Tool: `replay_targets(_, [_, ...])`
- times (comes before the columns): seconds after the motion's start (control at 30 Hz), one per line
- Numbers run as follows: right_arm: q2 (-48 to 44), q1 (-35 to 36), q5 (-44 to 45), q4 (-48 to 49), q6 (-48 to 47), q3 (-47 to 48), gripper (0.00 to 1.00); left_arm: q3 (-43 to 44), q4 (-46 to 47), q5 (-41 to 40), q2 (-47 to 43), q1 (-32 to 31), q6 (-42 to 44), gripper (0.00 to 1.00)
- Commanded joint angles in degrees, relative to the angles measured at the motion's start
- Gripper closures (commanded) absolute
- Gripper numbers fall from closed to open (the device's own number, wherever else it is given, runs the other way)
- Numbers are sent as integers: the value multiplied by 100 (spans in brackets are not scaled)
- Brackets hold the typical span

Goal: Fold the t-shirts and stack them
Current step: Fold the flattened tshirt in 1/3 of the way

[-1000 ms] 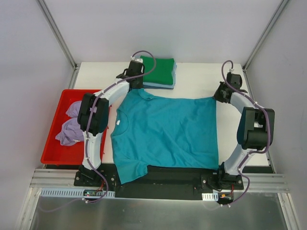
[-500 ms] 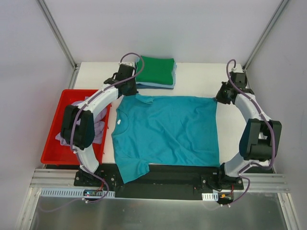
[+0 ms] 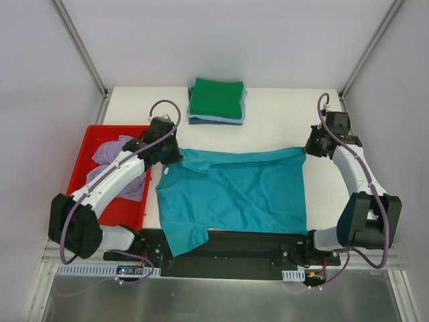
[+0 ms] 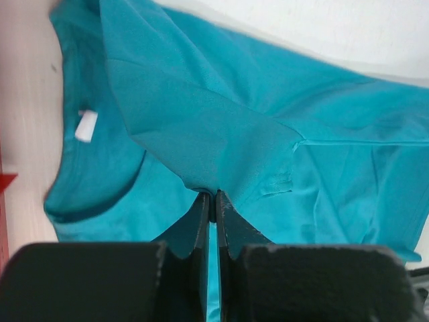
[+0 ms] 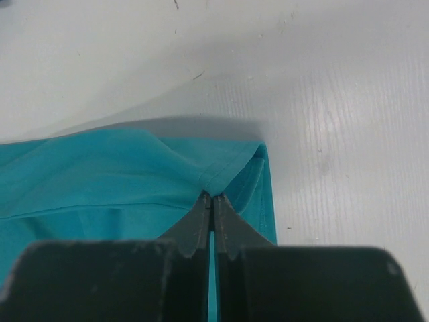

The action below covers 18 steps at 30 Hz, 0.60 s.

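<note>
A teal t-shirt (image 3: 234, 194) lies spread on the white table, collar to the left, its far edge lifted and folded toward the near side. My left gripper (image 3: 175, 155) is shut on the far sleeve of the teal t-shirt (image 4: 201, 127); the jaws pinch the cloth in the left wrist view. My right gripper (image 3: 310, 149) is shut on the far hem corner of the teal t-shirt (image 5: 134, 174). A folded stack with a green t-shirt (image 3: 216, 98) on top of blue ones sits at the back. Lavender t-shirts (image 3: 107, 153) lie crumpled in the tray.
A red plastic tray (image 3: 82, 144) stands at the table's left edge, under my left arm. The folded stack is at the far middle. Bare white table (image 3: 281, 117) shows between the stack and the teal shirt. Metal frame posts rise at the back corners.
Both grippers have pulled the teal shirt's far edge toward the near side, folding it over. The left arm swung away from the folded stack and now reaches over the tray.
</note>
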Motion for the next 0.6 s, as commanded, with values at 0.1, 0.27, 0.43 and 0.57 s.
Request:
replay_targets(0.1, [-389, -36, 127, -267, -268, -223, 100, -731, -344, 138, -854, -192, -547, 100])
replay_targets(0.27, [-459, -36, 179, -259, -277, -390, 100, -1109, -353, 375, -995, -253, -644, 100])
replay_targets(0.43, [-503, -36, 408, -381, -207, -635, 96, -1539, -353, 560, -960, -280, -679, 97])
replay_targets(0.57, [-757, -27, 636, -259, -23, -1092, 87, -1830, -353, 780, -1012, -289, -618, 76])
